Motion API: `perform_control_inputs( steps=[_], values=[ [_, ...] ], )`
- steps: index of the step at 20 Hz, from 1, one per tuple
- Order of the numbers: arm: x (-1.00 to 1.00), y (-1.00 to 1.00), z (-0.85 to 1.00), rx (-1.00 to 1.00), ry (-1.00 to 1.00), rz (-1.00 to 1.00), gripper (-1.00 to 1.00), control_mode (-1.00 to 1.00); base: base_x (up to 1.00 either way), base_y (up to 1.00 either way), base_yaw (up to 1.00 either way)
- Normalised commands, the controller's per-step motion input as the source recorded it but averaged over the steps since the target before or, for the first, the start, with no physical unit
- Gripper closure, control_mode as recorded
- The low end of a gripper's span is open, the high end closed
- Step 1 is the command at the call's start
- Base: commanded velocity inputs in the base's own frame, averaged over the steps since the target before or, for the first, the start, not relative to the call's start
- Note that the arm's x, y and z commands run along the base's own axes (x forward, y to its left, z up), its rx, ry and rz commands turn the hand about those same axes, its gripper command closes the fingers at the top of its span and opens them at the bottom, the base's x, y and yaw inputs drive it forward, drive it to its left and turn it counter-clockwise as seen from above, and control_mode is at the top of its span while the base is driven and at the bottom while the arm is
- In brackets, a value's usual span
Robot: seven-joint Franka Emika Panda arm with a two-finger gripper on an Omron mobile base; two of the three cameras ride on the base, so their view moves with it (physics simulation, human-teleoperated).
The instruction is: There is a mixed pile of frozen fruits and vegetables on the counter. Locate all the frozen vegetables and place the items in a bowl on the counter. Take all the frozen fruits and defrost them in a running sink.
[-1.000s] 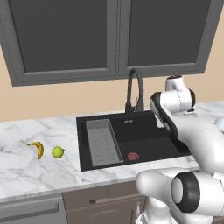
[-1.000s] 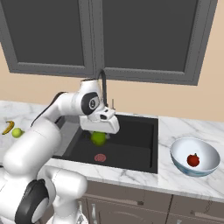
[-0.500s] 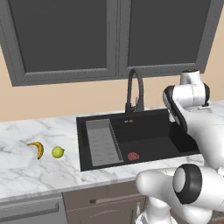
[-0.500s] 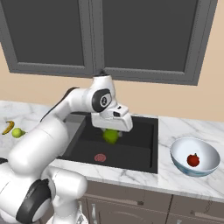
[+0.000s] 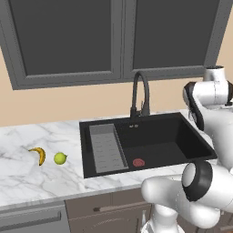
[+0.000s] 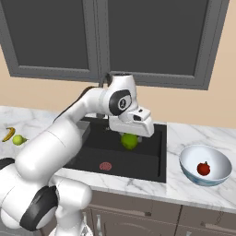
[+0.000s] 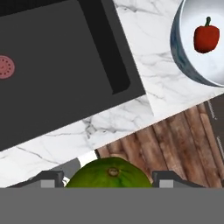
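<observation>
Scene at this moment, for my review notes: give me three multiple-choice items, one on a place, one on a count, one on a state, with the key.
1. Where is the red piece?
A. in the bowl
B. in the sink
C. beside the banana

2. How many pieces lie on the counter left of the sink?
A. none
B. two
C. four

3. What is the state of the green ball?
A. lying on the sink's drain
B. resting in the bowl
C. held between the fingers, in the air

Key:
1 A, the right base and hand views show it on the bowl's floor.
2 B, the banana and a yellow-green ball lie there in the left base view.
3 C, the hand view shows it between the two fingers, and the right base view shows it under the hand, above the sink.
</observation>
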Motion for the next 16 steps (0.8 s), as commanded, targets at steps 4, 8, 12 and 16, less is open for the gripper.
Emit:
perform_control_inputs(
  steps=[4, 8, 12, 16],
  values=[
    [-0.09, -0.45, 0.11, 0.01, -0.03, -0.04, 1.0, -1.0, 0.0, 0.0, 0.0],
    [-0.07, -0.48, 0.14, 0.01, -0.04, -0.02, 1.0, -1.0, 0.0, 0.0, 0.0],
    [-0.05, -0.54, 0.02, 0.03, -0.02, -0.02, 1.0, -1.0, 0.0, 0.0, 0.0],
    [-0.01, -0.55, -0.02, 0.05, 0.0, -0.01, 1.0, -1.0, 0.0, 0.0, 0.0]
  ],
)
